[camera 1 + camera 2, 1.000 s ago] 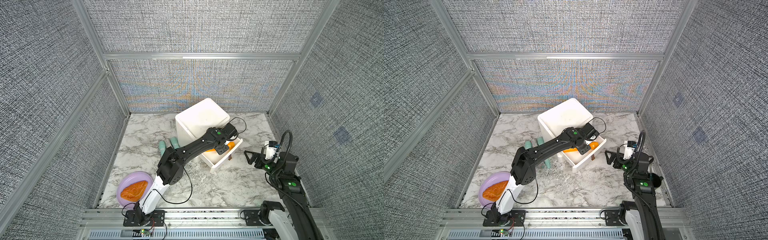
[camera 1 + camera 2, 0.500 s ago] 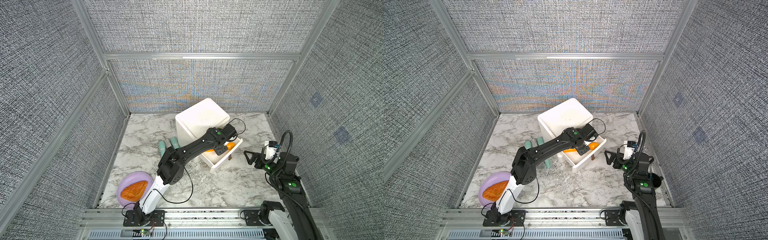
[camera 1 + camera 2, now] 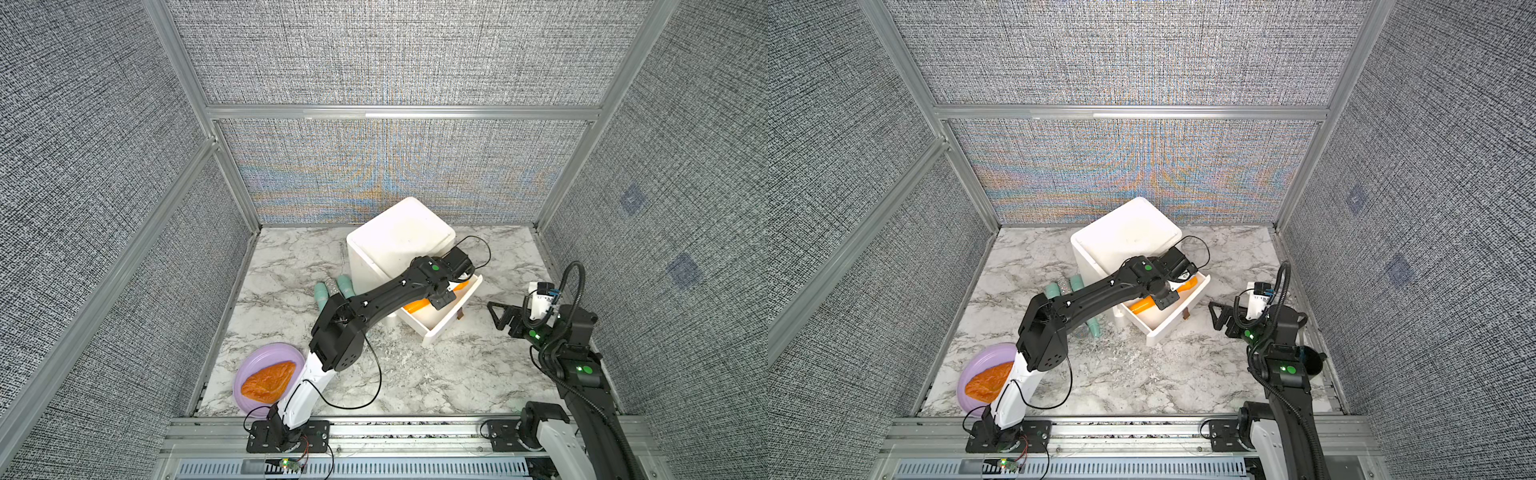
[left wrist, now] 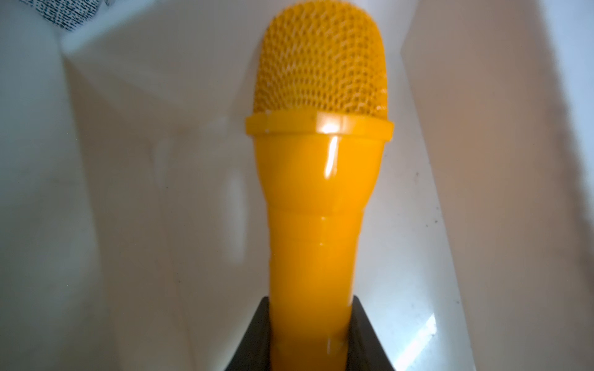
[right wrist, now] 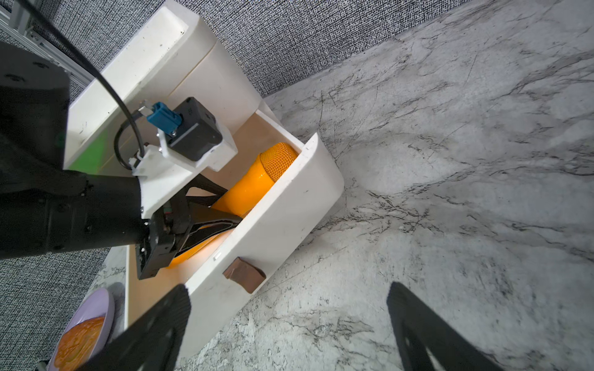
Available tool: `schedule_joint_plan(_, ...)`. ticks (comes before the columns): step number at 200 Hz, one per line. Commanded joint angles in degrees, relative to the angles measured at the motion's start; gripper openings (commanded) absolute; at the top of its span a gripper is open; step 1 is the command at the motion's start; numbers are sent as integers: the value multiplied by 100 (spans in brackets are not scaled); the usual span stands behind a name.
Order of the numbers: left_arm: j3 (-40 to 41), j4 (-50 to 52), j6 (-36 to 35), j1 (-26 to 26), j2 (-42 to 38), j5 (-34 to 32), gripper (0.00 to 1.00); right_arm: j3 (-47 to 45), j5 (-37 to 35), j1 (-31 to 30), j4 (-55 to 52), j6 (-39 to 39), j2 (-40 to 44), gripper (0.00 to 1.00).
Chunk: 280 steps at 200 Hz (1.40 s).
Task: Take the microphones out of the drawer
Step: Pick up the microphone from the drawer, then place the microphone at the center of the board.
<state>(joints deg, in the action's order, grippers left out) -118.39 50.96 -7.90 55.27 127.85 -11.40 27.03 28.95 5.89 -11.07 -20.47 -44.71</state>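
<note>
We judge the microphone (image 5: 254, 184), lying in the open drawer (image 5: 276, 221), light, rigid and glossy-slick, so our left pincer (image 5: 225, 208) clamps its slim handle while the right pincer (image 5: 287, 289) stands wide, empty.

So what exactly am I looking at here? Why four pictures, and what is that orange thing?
These are two robot arms mounted at the front edge of a marble table. Two pictures look down from overhead and are almost identical. The other two come from a small camera on each arm's wrist. The left arm reaches into the open drawer of a white cabinet. There the left gripper is closed on the handle of an orange microphone, which lies inside the drawer. The right gripper hangs open and empty beside the drawer. Also on the table is a purple plate with orange food on it.
</note>
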Motion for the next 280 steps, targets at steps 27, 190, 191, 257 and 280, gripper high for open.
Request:
schedule_joint_plan(27, 248, 110, 60, -33, -433, -170, 0, 9, 106, -1, 231, -51, 123, 98)
schedule_joint_plan(190, 813, -640, 398, -33, -2491, 809, 0, -41, 156, -6, 289, -73, 224, 98)
schedule_joint_plan(191, 820, -644, 405, -33, -2510, 816, 0, -40, 155, -3, 294, -72, 220, 98)
schedule_joint_plan(257, 1642, -1331, 670, -79, -4123, 234, 0, -55, 229, 0, 331, -36, 173, 98)
schedule_joint_plan(280, 1709, -990, 935, -265, -4546, -222, 0, -58, 310, -2, 404, -53, 173, 98)
